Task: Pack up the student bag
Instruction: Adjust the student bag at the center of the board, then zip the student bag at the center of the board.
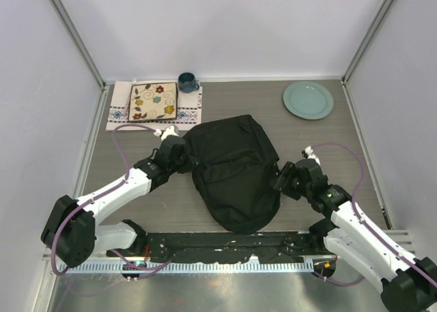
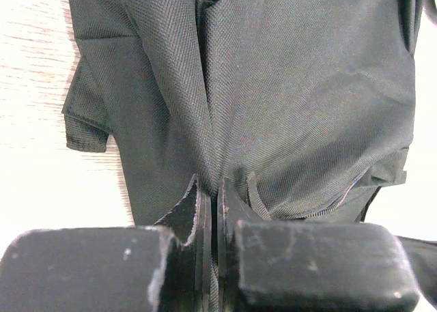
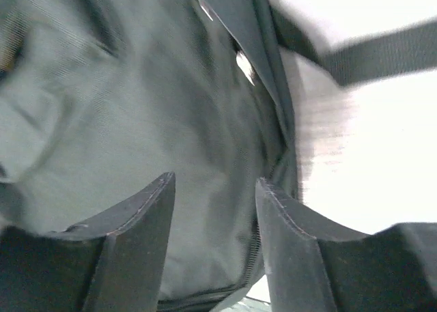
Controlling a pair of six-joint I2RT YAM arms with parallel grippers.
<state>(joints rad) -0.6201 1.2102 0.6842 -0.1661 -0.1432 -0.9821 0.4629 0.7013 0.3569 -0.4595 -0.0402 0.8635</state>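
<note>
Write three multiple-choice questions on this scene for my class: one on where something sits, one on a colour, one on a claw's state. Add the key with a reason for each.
1. Where is the plate relative to the student bag?
A. Beyond it, to the right
B. On top of it
C. Tucked under it

2. What colour is the mug?
A. Red
B. Dark blue
C. Yellow

3. What state is the right claw in?
A. Open, at the bag's fabric
B. Shut on a strap
C. Holding the mug

Key: 1 A, the plate lies apart from the bag, near the far right corner. 2 B, the overhead view shows a dark blue mug. 3 A, the wrist view shows a clear gap between its fingers, with nothing gripped.
</note>
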